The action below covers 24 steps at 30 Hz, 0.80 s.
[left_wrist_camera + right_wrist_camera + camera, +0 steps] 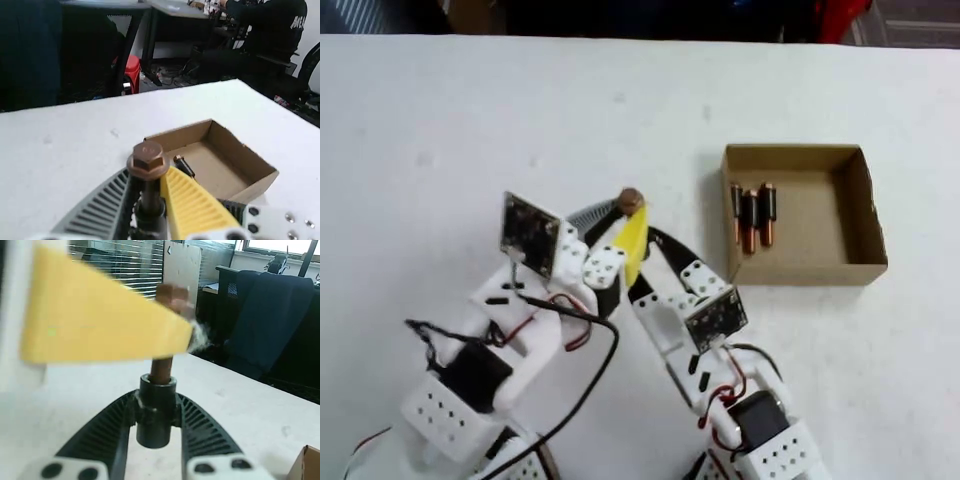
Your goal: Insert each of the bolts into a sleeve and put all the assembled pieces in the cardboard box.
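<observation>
Near the middle of the table (440, 110), bolt (631, 199) upright above sleeve (156, 412), shank down inside it. Pinching the bolt from 7 o'clock, left gripper (148, 180); clamping the sleeve underneath from 5 o'clock, right gripper (156, 400). At 3 o'clock of that pair, apart from it, cardboard box (790, 155). Inside, near its 9 o'clock wall, three assembled pieces (752, 215) side by side, lying along the 12-to-6 line.

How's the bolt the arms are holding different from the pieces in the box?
The held bolt stands upright in a sleeve; the boxed pieces lie flat in the cardboard box. It is one; they are three. Both pair copper-coloured bolts with black sleeves.
</observation>
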{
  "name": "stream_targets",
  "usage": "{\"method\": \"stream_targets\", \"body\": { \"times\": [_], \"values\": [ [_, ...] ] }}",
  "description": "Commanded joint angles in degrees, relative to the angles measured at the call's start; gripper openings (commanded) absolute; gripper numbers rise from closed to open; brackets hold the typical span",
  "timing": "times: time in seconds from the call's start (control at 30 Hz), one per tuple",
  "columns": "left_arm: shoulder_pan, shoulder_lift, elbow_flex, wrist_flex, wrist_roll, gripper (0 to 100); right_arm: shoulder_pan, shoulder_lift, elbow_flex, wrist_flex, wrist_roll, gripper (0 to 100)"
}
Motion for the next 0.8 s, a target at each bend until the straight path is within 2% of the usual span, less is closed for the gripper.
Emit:
{"method": "stream_targets", "body": {
  "times": [0.0,0.37,0.6,0.77],
  "values": [
    [0.48,-1.10,0.97,-0.44,0.26,2,0.22,-0.48,0.44,-1.36,0.70,1.7],
    [0.40,-1.10,2.46,-0.53,-0.18,3,0.22,-0.48,0.44,-1.36,0.70,1.7],
    [0.40,-1.10,2.90,-0.26,0.18,26,0.22,-0.48,0.44,-1.36,0.70,1.7],
    [0.40,-1.10,2.90,-0.18,0.18,36,0.22,-0.48,0.44,-1.36,0.70,1.7]
  ]
}}
